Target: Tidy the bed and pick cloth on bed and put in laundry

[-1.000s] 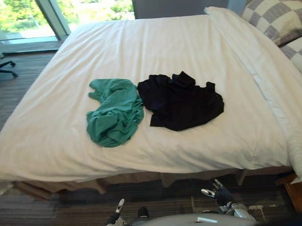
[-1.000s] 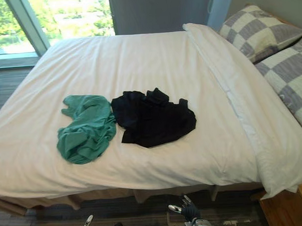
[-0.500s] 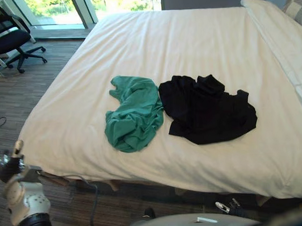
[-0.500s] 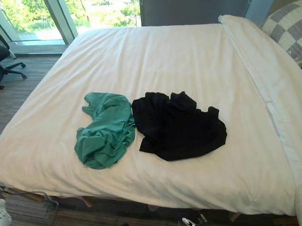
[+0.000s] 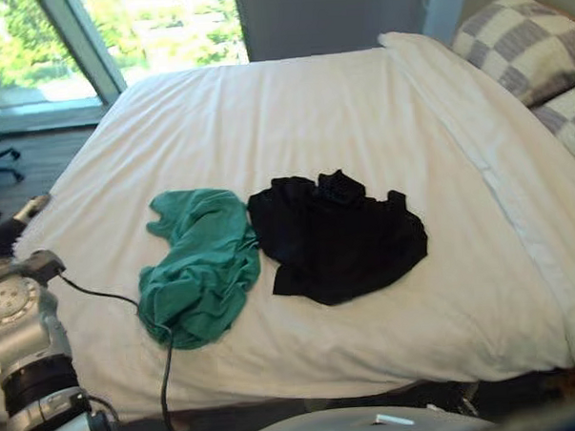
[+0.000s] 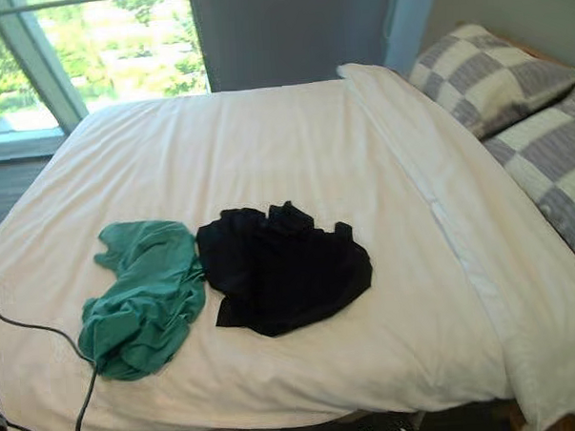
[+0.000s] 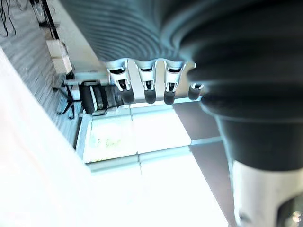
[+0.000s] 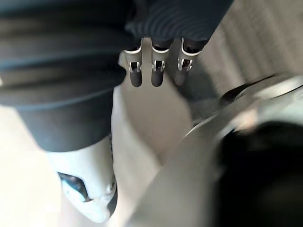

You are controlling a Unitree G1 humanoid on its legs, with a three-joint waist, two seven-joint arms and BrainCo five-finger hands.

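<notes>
The left hand (image 7: 144,87) is seen beside the left edge of the bed (image 5: 292,101), its fingers loosely straight and spread, with nothing held. A crumpled green cloth (image 5: 199,267) is laid on the white cover, its long axis running from the near edge towards the far side. It is touched on its right by a black cloth (image 5: 338,237), stretched sideways towards the checked pillows (image 5: 523,43). The right hand (image 8: 156,71) is held low, its fingers relaxed and empty.
</notes>
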